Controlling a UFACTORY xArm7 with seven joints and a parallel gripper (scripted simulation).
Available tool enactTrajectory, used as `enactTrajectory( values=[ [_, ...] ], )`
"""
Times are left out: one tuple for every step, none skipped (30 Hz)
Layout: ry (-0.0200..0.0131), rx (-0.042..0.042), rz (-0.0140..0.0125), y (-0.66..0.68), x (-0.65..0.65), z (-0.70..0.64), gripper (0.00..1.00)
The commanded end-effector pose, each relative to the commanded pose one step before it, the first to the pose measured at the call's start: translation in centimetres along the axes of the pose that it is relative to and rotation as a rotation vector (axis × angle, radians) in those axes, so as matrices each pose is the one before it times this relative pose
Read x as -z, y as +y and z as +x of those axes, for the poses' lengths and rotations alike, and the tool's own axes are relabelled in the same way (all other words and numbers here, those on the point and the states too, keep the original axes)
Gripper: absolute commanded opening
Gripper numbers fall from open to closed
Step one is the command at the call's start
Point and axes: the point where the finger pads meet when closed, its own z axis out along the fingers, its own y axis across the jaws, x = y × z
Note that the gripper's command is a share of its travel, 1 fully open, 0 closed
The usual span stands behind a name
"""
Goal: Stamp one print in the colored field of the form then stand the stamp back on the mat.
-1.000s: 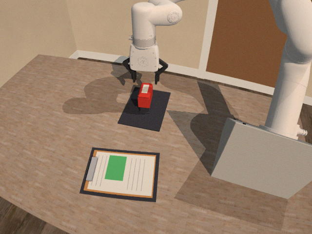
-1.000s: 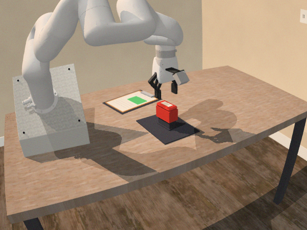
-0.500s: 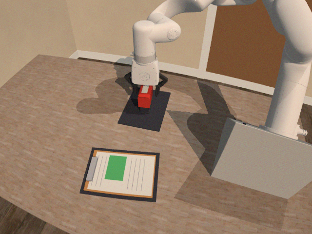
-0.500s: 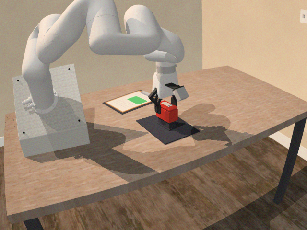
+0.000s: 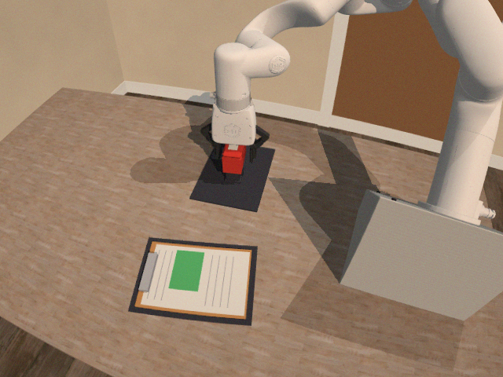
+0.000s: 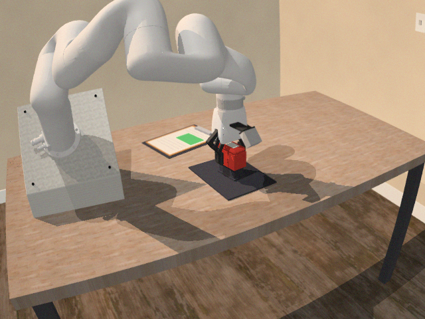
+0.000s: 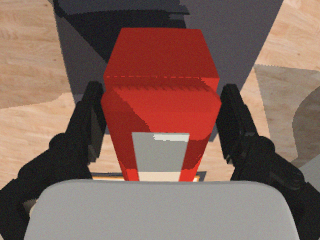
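The red stamp [image 5: 233, 159] stands upright at the middle of the dark mat [image 5: 233, 179]. My gripper [image 5: 232, 159] is low over it, open, with one black finger on each side of the red body. In the wrist view the stamp [image 7: 162, 110] fills the space between the fingers, with a small gap on each side; my gripper [image 7: 162, 98] does not press on it. It also shows in the exterior view [image 6: 234, 156], on the mat [image 6: 230, 180]. The form [image 5: 195, 280] lies on a clipboard nearer the front; its green field [image 5: 186, 270] bears no mark.
The grey base box [image 5: 414, 255] of the arm stands at the right of the table. The clipboard's metal clip [image 5: 148, 272] is at the form's left end. The form also shows behind the arm in the exterior view [image 6: 178, 139].
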Motion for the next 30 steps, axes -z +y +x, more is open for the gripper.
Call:
enactTrajectory(
  values=[
    [-0.00007,0.00032,0.00431,-0.157,0.173,-0.026,0.89],
    [0.00000,0.00000,0.00000,0.000,0.000,0.000,0.89],
    [0.00000,0.00000,0.00000,0.000,0.000,0.000,0.89],
    [0.00000,0.00000,0.00000,0.000,0.000,0.000,0.89],
    [0.00000,0.00000,0.00000,0.000,0.000,0.000,0.89],
    [0.00000,0.00000,0.00000,0.000,0.000,0.000,0.89],
    [0.00000,0.00000,0.00000,0.000,0.000,0.000,0.89],
    [0.00000,0.00000,0.00000,0.000,0.000,0.000,0.89],
    [0.00000,0.00000,0.00000,0.000,0.000,0.000,0.28],
    [0.00000,0.00000,0.00000,0.000,0.000,0.000,0.28],
    [0.00000,0.00000,0.00000,0.000,0.000,0.000,0.28],
    [0.00000,0.00000,0.00000,0.000,0.000,0.000,0.28],
    [0.00000,0.00000,0.00000,0.000,0.000,0.000,0.28],
    [0.00000,0.00000,0.00000,0.000,0.000,0.000,0.28],
    [0.00000,0.00000,0.00000,0.000,0.000,0.000,0.28],
    [0.00000,0.00000,0.00000,0.000,0.000,0.000,0.28],
    [0.00000,0.00000,0.00000,0.000,0.000,0.000,0.28],
    [0.00000,0.00000,0.00000,0.000,0.000,0.000,0.28],
    [0.00000,0.00000,0.00000,0.000,0.000,0.000,0.28],
    [0.00000,0.00000,0.00000,0.000,0.000,0.000,0.28],
    [0.00000,0.00000,0.00000,0.000,0.000,0.000,0.28],
    [0.00000,0.00000,0.00000,0.000,0.000,0.000,0.28],
    [0.00000,0.00000,0.00000,0.000,0.000,0.000,0.28],
    [0.00000,0.00000,0.00000,0.000,0.000,0.000,0.28],
    [0.00000,0.00000,0.00000,0.000,0.000,0.000,0.28],
    [0.00000,0.00000,0.00000,0.000,0.000,0.000,0.28],
    [0.00000,0.00000,0.00000,0.000,0.000,0.000,0.28],
    [0.00000,0.00000,0.00000,0.000,0.000,0.000,0.28],
    [0.00000,0.00000,0.00000,0.000,0.000,0.000,0.28],
    [0.00000,0.00000,0.00000,0.000,0.000,0.000,0.28]
  ],
)
